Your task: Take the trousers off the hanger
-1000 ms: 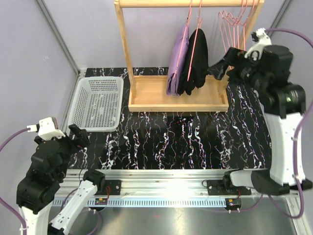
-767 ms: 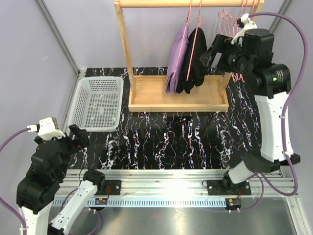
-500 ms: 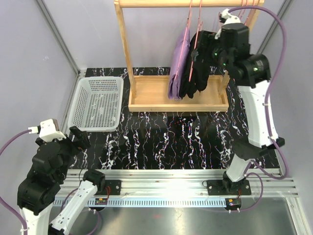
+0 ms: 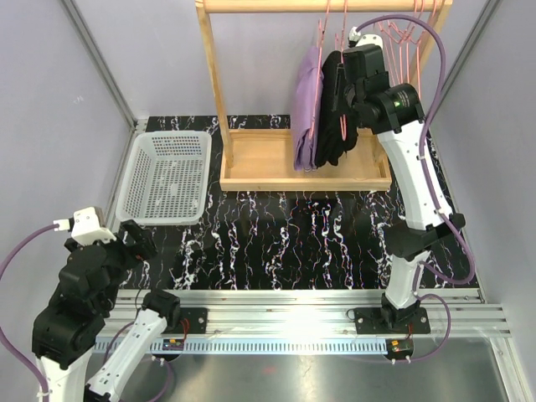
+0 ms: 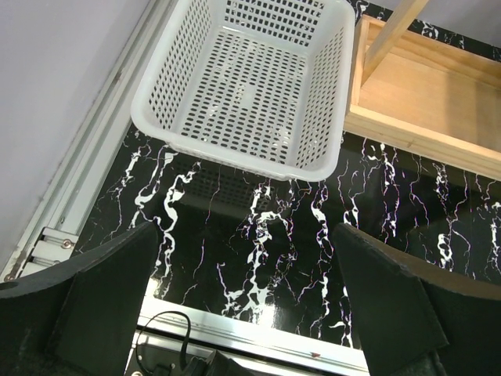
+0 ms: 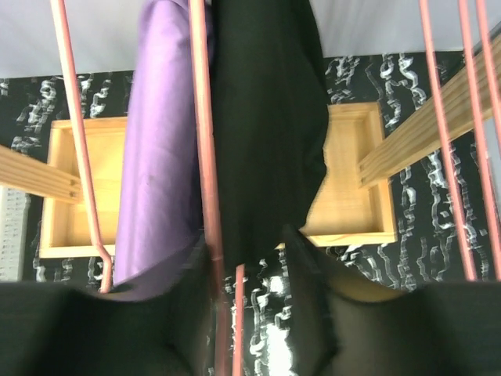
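The black trousers (image 4: 329, 126) (image 6: 266, 117) and the lilac trousers (image 4: 306, 109) (image 6: 160, 157) each hang folded over a pink hanger (image 4: 342, 38) (image 6: 200, 117) on the wooden rack. My right gripper (image 4: 339, 84) (image 6: 250, 243) is up at the rail. Its fingers sit either side of the black trousers and their hanger rod, and the cloth fills the gap at the tips. My left gripper (image 4: 138, 239) (image 5: 243, 313) hangs wide open and empty over the near-left table, far from the rack.
A white mesh basket (image 4: 172, 219) (image 5: 235, 160) stands at the left beside the rack's post (image 4: 213, 84). Several bare pink hangers (image 4: 402, 38) (image 6: 470, 117) hang right of the right gripper. The rack's wooden base tray (image 4: 251, 180) lies below the trousers.
The right arm swung left and down from beside the rack to the black trousers, and its jaws narrowed round them. The garments were nudged a little. The left arm stayed put.
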Robot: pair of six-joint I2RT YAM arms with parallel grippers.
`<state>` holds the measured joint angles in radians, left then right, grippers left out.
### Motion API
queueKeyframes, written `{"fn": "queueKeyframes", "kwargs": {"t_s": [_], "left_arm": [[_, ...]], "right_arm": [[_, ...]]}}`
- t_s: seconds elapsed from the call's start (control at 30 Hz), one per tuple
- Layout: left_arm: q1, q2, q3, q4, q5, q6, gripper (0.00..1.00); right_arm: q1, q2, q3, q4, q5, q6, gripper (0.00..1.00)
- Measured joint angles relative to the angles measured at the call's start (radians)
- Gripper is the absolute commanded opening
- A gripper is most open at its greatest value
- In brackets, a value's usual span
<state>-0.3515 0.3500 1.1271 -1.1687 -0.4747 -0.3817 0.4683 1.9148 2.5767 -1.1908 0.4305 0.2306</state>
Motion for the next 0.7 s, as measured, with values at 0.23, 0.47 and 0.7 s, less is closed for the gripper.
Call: {"fn": "queueKeyframes", "kwargs": {"t_s": [0.23,0.47,0.7], "left_arm": [[0.0,-0.008,-0.012,0.003,0.014,0.0,0.99],[0.0,-0.029,-0.02,0.003,0.026,0.0,0.99],[0.0,-0.043,-0.024,0.004,0.033,0.001,0.99]], "right_arm": [[-0.014,0.003,-0.028,0.036,0.001,-0.078,0.28],[-0.03,0.019,-0.027,0.072,-0.037,-0.13,0.12],[-0.074,0.024,-0.027,0.114,-0.103,-0.132,0.23]]}}
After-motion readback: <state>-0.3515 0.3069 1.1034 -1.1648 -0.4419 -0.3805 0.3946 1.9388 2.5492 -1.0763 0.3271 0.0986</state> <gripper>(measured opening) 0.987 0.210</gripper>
